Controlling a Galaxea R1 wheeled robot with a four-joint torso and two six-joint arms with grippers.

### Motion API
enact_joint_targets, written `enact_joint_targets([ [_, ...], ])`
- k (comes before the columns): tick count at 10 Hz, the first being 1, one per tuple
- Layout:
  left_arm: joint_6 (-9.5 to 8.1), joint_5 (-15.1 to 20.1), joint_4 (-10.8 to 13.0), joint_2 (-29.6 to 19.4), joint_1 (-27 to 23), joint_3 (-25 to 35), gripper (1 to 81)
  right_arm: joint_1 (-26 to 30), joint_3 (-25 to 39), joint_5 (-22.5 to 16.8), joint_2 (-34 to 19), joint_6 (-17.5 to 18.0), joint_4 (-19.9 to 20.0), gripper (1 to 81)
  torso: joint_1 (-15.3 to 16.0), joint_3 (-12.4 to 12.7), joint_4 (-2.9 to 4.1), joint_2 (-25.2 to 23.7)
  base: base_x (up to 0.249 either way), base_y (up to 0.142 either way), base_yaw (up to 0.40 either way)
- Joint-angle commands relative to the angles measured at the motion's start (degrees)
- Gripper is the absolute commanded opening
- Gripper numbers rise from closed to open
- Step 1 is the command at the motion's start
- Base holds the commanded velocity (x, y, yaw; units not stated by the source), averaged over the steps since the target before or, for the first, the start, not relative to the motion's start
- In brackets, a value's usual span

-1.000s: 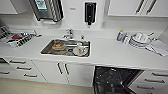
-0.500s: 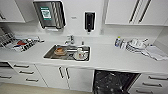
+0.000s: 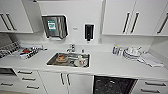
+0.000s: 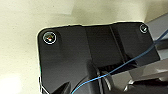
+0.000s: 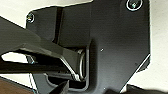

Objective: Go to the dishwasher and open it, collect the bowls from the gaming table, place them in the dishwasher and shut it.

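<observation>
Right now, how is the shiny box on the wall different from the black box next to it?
The shiny box is wide and silver, with a green label; the black box is narrow, dark and plain. The shiny box hangs left of the tap, the black box right of it. Both are fixed on the white wall above the sink.

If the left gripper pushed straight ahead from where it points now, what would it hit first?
Hard to say. The left wrist view shows the robot's own dark plate against a plain pale surface, likely floor or wall; nothing else lies in that line, and its depth is unclear.
</observation>
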Motion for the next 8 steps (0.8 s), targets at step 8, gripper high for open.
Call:
enact_joint_targets([
  [8,-0.11,3.16,-0.18,0.01,-1.40,-0.10,81.1,1.32,0.22,-2.62,0.04,-0.01,-0.60,81.1,-12.13,7.21,0.02,18.50,0.000,0.000,0.000],
])
